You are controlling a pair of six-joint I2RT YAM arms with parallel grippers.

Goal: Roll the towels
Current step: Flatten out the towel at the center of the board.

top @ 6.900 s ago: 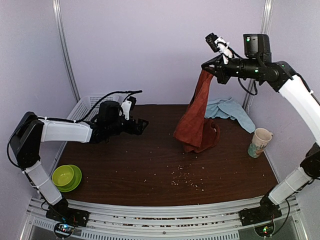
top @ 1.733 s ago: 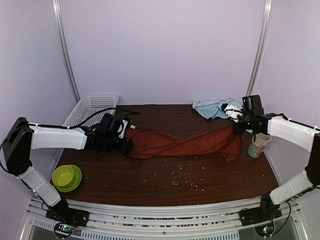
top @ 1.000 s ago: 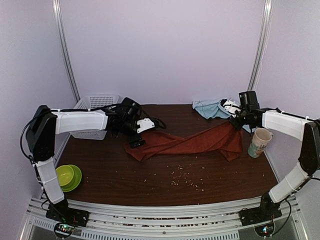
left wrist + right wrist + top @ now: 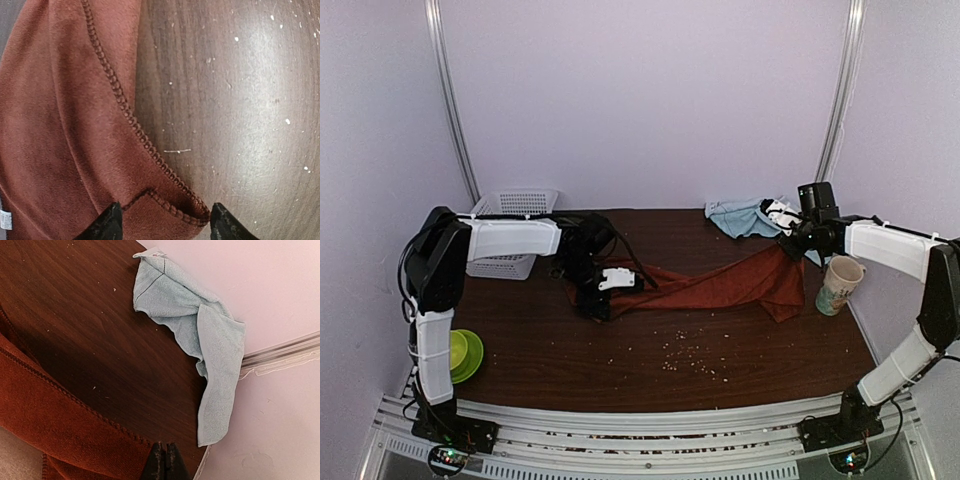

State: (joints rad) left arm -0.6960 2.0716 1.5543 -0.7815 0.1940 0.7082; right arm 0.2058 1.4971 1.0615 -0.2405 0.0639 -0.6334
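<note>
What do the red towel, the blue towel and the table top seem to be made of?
Red towel: soft microfibre-like cloth, matte short nap, stitched hem.
Blue towel: looped terry, probably cotton, matte.
Table top: dark wood-grain surface, slight sheen, perhaps laminate.

rust-red towel [image 4: 720, 285] across middle, cup [image 4: 840, 285] right edge, basket [image 4: 520, 205] back-left, crumbs on table [image 4: 700, 390] front
</note>
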